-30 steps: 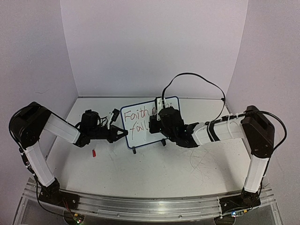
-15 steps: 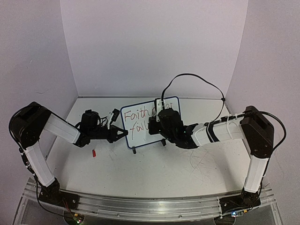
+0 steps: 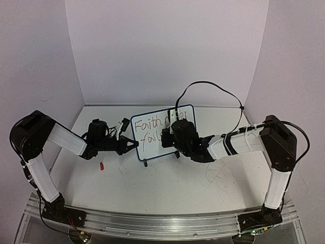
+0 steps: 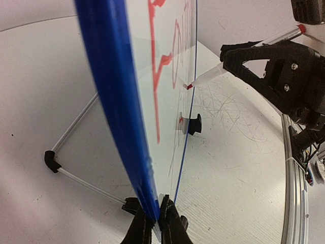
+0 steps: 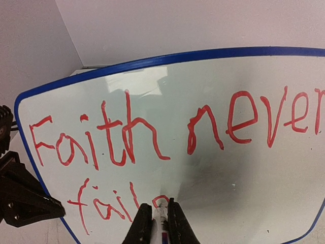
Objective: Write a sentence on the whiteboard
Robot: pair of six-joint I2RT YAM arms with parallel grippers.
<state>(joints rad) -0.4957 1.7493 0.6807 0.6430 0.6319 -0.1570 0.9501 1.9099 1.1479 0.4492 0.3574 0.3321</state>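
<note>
The whiteboard (image 3: 152,148) stands upright mid-table, blue-framed, on small black feet. The sentence (image 5: 127,133) is red handwriting: "Faith never" on top, "fail" below with a fresh curved stroke after it. My left gripper (image 3: 133,146) is shut on the whiteboard's blue left edge (image 4: 109,101), its fingertips (image 4: 171,223) pinching it above the lower corner. My right gripper (image 5: 160,209) is shut on a white marker (image 5: 162,217). The marker's red tip (image 4: 189,86) touches the board just after "fail". In the top view the right gripper (image 3: 165,136) covers the board's right half.
A small red cap (image 3: 101,165) lies on the table left of the board. A wire prop (image 4: 71,127) holds the board up from behind. A black cable (image 3: 213,86) loops above the right arm. Faint scribbles (image 3: 218,175) mark the table at right.
My right gripper has shifted slightly with the marker on the second line. The left arm and the board have stayed still.
</note>
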